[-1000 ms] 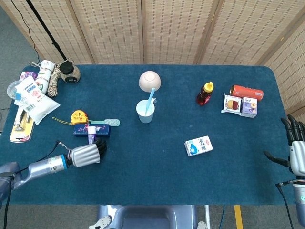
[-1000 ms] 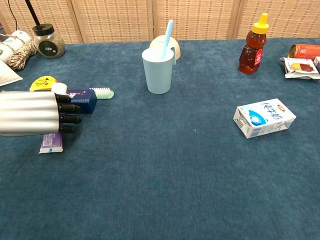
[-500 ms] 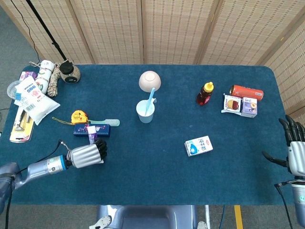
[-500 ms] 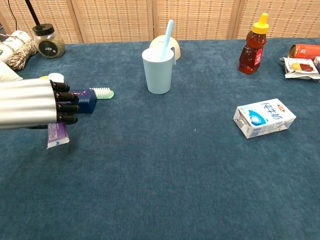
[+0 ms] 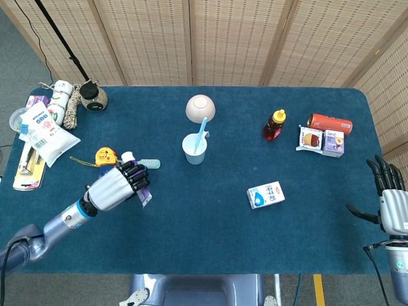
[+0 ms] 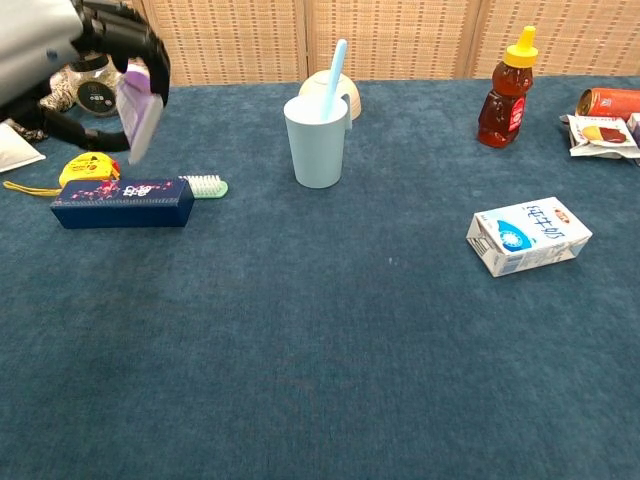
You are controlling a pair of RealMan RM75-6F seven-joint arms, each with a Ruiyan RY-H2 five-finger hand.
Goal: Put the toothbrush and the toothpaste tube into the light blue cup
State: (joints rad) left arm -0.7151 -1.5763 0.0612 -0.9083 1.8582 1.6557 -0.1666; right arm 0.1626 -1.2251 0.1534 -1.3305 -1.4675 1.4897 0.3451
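Observation:
My left hand (image 5: 118, 185) (image 6: 95, 45) grips the purple-and-white toothpaste tube (image 6: 138, 108) (image 5: 144, 195), lifted well above the table at the left. The tube's white cap (image 5: 127, 156) shows above the fingers. The light blue cup (image 5: 194, 148) (image 6: 317, 139) stands upright in the middle, right of the hand, with a light blue toothbrush (image 5: 202, 131) (image 6: 334, 72) standing in it. My right hand (image 5: 390, 197) is open at the table's right edge, holding nothing.
A dark blue box (image 6: 123, 202) with a green brush (image 6: 204, 186) behind it and a yellow tape measure (image 6: 88, 167) lie under the left hand. A beige bowl (image 5: 200, 107), honey bottle (image 5: 273, 125), milk carton (image 5: 265, 194) and snack packs (image 5: 322, 139) sit further right.
My left hand has risen off the table with the toothpaste tube and moved up and toward the cup. The right hand has shifted slightly.

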